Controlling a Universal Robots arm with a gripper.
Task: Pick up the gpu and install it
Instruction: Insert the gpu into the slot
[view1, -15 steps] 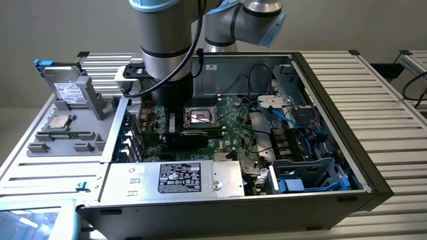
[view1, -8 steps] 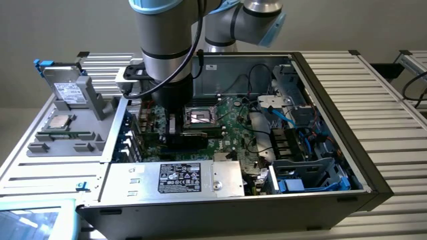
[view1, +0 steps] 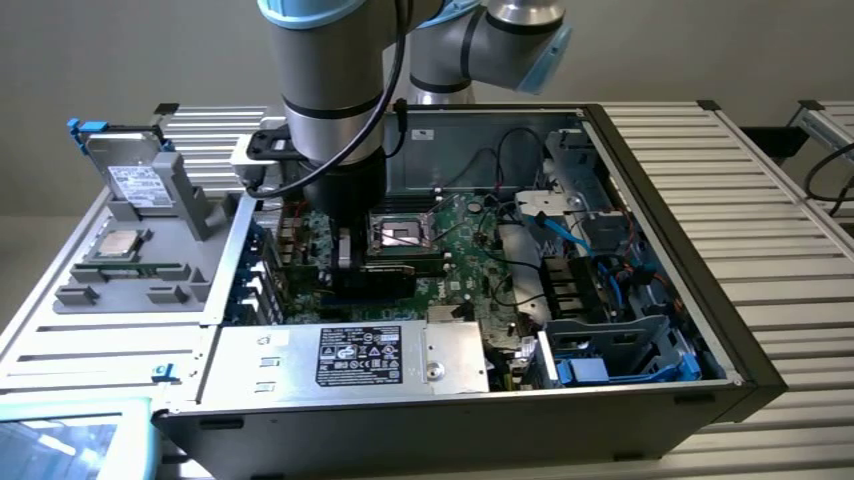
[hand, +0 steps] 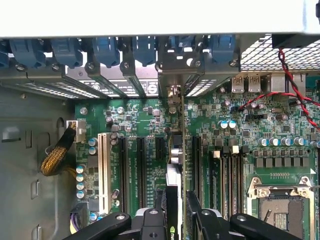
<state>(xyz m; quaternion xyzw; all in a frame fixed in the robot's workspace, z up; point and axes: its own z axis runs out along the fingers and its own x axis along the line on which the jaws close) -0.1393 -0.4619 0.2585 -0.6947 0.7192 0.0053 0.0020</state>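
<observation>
The gripper (hand: 175, 215) is seen low inside the open computer case (view1: 534, 430). Its fingers (hand: 151, 220) are pressed onto the gpu (hand: 173, 185), which is pinched between them and held on edge. The card is carried directly beneath the gripper, over the motherboard (hand: 145, 125) and in line with a black expansion slot (hand: 160, 147); it is possibly seated there, though this cannot be made out. A row of blue latches (hand: 105, 50) lies ahead of the gripper, and the CPU socket (hand: 282, 210) just beside it.
</observation>
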